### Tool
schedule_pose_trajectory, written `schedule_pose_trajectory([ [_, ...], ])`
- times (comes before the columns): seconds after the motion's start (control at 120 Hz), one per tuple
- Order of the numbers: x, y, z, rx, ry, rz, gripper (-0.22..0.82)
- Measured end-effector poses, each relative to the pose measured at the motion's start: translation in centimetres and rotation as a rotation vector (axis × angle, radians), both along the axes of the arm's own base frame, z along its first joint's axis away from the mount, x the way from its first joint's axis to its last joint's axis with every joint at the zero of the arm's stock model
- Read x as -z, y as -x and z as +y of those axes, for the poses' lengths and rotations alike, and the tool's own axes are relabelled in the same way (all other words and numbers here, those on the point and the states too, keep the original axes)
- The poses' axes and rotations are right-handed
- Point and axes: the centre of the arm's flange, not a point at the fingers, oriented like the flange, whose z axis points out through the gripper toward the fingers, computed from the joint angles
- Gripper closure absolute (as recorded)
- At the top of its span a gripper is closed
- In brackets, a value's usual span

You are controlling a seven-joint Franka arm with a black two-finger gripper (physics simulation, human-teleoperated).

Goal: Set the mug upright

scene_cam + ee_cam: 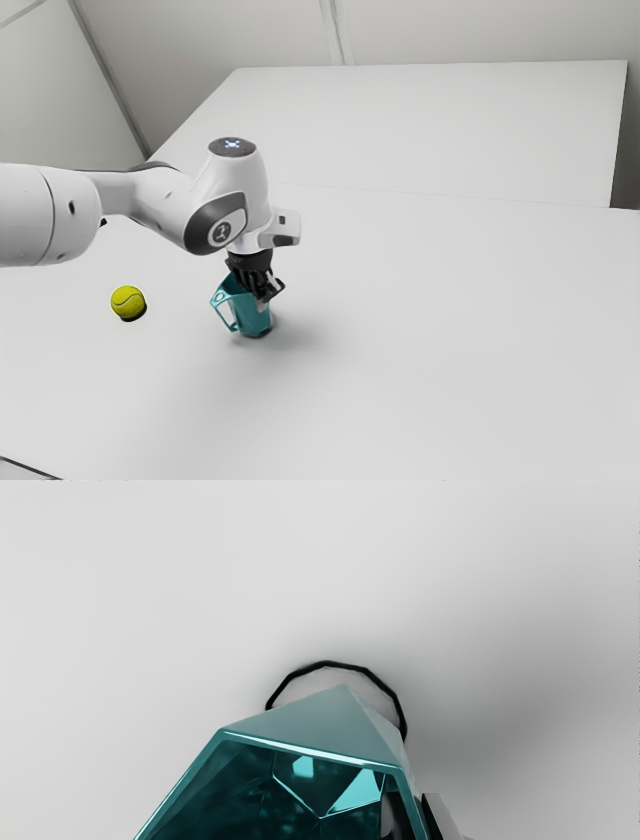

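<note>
A yellow ball (128, 301) sits on the big white tabletop (430, 310). The blue-green mug (256, 318) touches the tabletop too.

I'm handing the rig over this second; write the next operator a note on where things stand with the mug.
Gripper: shut on the mug's wall, one finger inside, one outside.
Mug: mouth up, looks about upright; I can't tell whether its base sits flat on the table.
Ball: on the table, apart from the mug.
Done: mug gripped, mouth up.
Left: check that it's level, then probably open the gripper and lift clear.
</note>
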Motion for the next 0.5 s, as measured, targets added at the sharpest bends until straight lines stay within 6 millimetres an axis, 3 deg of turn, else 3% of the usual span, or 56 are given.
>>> schedule_pose_trajectory([
  [0.1,0.1,0.0,-0.3,-0.013,0.001,-0.006,0.76],
  [0.233,-0.1,-0.1,-0.3,-0.037,0.010,-0.014,0.58],
  [0.35,-1.6,0.1,-0.2,-0.062,0.028,-0.033,0.42],
  [0.5,-3.6,0.5,-0.2,-0.087,0.044,-0.054,0.30],
])
